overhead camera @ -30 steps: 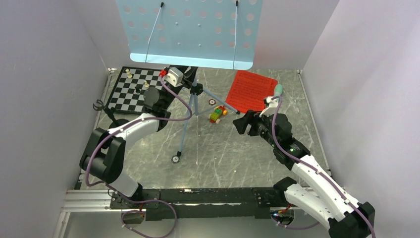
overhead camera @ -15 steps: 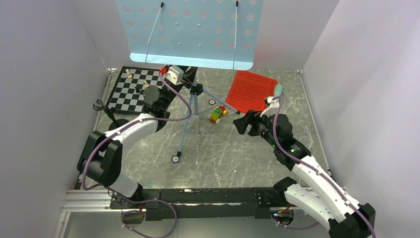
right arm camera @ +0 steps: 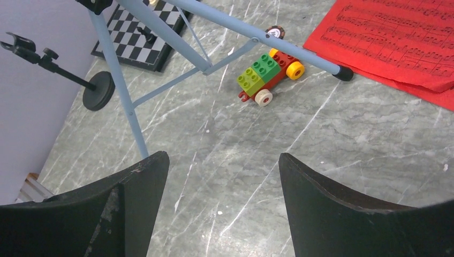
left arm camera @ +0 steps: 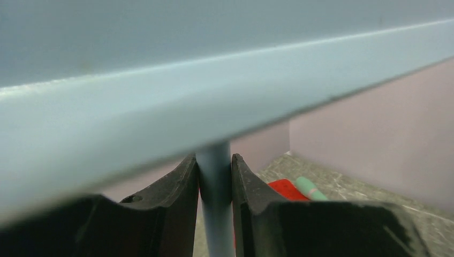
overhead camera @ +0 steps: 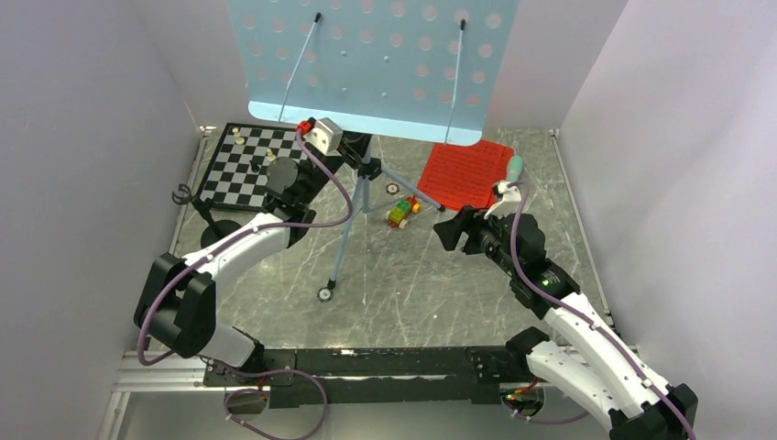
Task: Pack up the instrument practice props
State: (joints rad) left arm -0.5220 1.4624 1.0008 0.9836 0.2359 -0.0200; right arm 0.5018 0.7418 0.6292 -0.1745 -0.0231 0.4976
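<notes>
Light-blue item: 1 music stand (overhead camera: 366, 64). Its perforated desk is tilted, with the lower lip dropping slightly to the right and 2 thin page-holder arms across its face. In the overhead view the desk hides the middle of the far edge. The pole runs down to a tripod over the middle of the grey marbled counter (overhead camera: 412, 293). 2 legs can be counted: 1 foot points toward the near edge, and 1 capped foot sits at the near-left edge of the red sheet-music pages (overhead camera: 463, 174).

Left gripper (overhead camera: 355, 148): clamped on the stand's pole just under the desk. The wrist view shows 2 fingers (left arm camera: 176, 209) pressed to the pole, 1 on each side.

Right gripper (overhead camera: 446, 229): jaws spread wide with nothing between them, above bare counter right of centre.

Red pages: 1 pile lying flat near the far edge, right of centre. The sheet count cannot be told.

1 mint-green toy microphone (overhead camera: 515, 167) lies at the pile's right margin. Whether it lies on the paper or beside it cannot be told.

1 black mic stand (right arm camera: 101, 91), with a round base and a clip on top, is near the left edge, just nearward of the chessboard (overhead camera: 243, 170).

Chessboard: 1, in the far-left corner. It carries a few pieces, too small to count.

1 block toy (overhead camera: 401, 211) in green, red and yellow sits between the tripod legs, near the pages.
</notes>
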